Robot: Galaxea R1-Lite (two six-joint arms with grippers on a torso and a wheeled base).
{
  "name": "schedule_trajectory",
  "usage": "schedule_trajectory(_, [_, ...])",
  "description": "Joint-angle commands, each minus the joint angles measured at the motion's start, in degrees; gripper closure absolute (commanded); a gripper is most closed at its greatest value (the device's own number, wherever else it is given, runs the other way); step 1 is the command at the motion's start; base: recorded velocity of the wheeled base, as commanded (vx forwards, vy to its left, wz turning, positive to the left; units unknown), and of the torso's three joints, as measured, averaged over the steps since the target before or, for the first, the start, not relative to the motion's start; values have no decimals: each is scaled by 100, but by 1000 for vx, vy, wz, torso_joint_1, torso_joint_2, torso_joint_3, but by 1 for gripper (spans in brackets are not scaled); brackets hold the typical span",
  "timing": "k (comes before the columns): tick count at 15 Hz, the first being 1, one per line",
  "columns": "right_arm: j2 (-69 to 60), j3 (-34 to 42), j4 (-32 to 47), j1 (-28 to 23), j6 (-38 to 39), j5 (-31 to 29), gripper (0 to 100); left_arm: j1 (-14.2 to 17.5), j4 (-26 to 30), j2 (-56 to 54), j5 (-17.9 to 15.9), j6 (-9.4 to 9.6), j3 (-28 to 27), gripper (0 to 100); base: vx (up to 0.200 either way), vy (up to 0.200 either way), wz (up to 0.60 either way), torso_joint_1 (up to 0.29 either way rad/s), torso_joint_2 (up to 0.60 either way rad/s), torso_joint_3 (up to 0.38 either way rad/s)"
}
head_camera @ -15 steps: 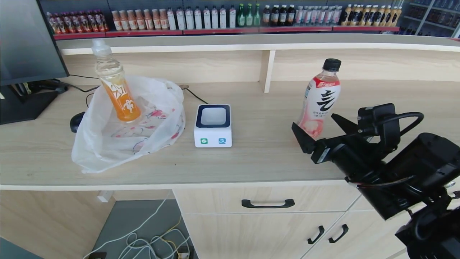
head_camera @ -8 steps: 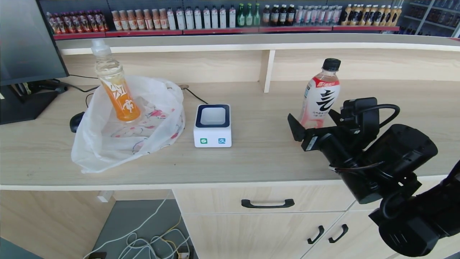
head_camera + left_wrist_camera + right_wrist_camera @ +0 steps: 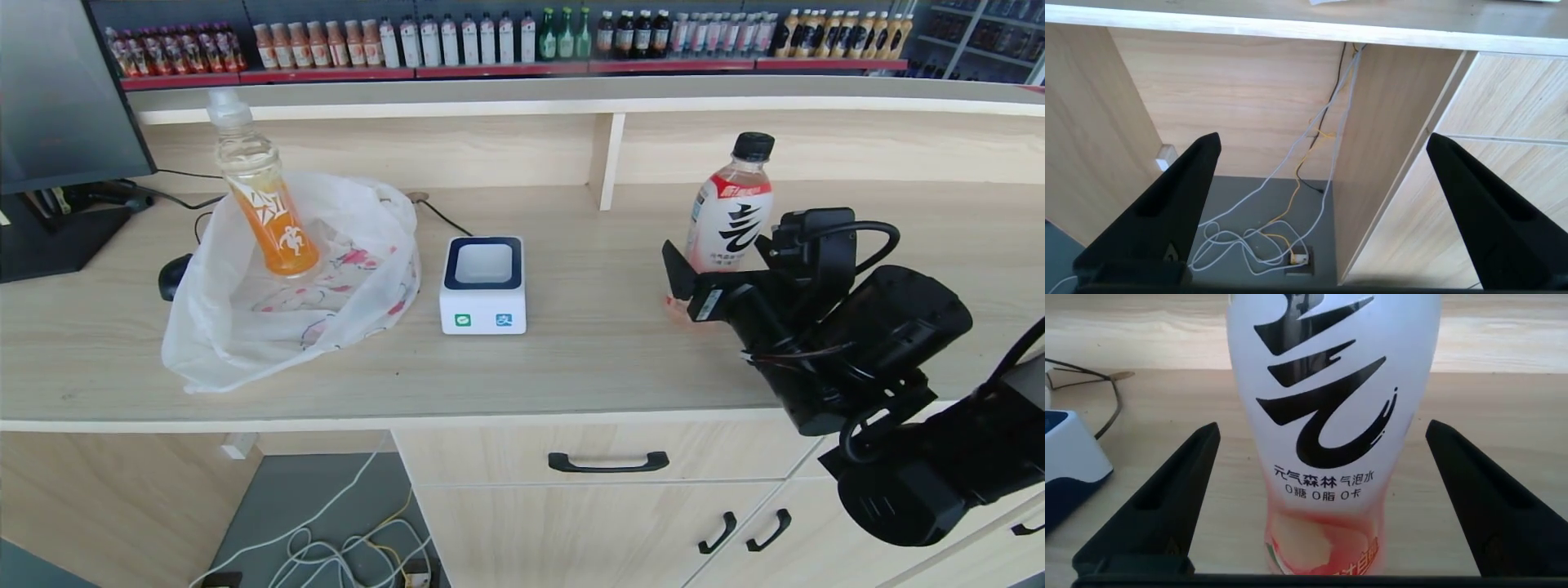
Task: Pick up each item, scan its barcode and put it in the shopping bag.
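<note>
A: Pink bottle [image 3: 729, 216]?
B: Upright, black cap on, toward the right end of the counter [image 3: 588, 359].
A: Orange bottle [image 3: 265, 204]?
B: Upright in the open white plastic bag [image 3: 245, 335], slumped near the left end.
A: Scanner [image 3: 483, 286]?
B: White, window up, mid-counter, just beside the bag.

Large black character on pink bottle [image 3: 1323, 482]

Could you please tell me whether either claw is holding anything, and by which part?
Nothing is held. The right claw is open around the lower body of the pink bottle without touching it; the left claw is open and empty.
</note>
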Motion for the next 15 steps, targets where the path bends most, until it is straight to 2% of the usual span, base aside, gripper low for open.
schedule_trajectory(1, [118,-149,-6,-127,-22,10,0,1,0,-2,0,2,0,0,0,0,0,0,0,0])
schedule_trajectory(15, [487,-720,-6,-198,-39,10,0,1,0,-2,0,2,0,0,0,0,0,0,0,0])
